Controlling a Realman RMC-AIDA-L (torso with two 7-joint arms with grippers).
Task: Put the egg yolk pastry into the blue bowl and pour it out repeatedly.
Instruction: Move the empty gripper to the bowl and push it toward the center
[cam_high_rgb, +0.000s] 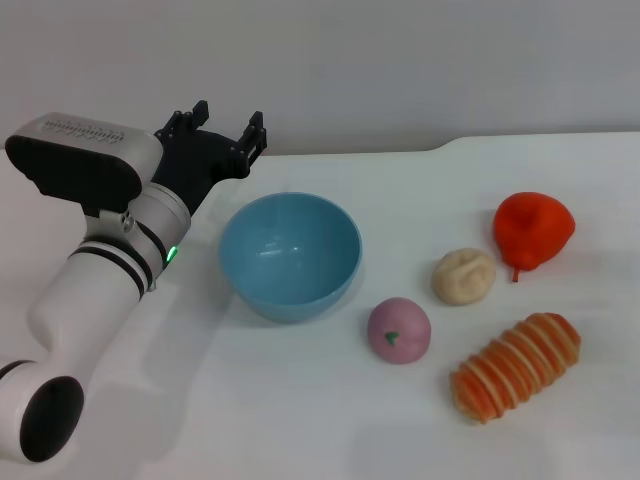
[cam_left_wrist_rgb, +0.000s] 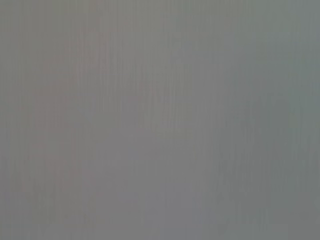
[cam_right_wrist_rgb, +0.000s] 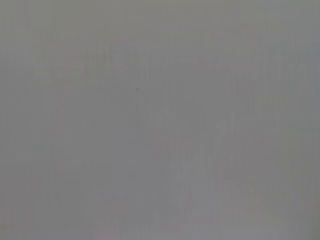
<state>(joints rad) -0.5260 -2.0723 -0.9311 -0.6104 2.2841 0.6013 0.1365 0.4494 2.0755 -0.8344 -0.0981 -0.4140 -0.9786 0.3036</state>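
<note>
Not started: pastry (cam_high_rgb: 464, 276) sits on tabletop (cam_high_rgb: 300, 400), right of empty bowl (cam_high_rgb: 290, 255). Left gripper (cam_high_rgb: 226, 122) behind bowl, jaws spread, holding nothing. Next: reach pastry & grasp.

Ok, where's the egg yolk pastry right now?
In the head view the egg yolk pastry sits on the table's right side, outside the blue bowl, between the red fruit and the pink ball.
</note>
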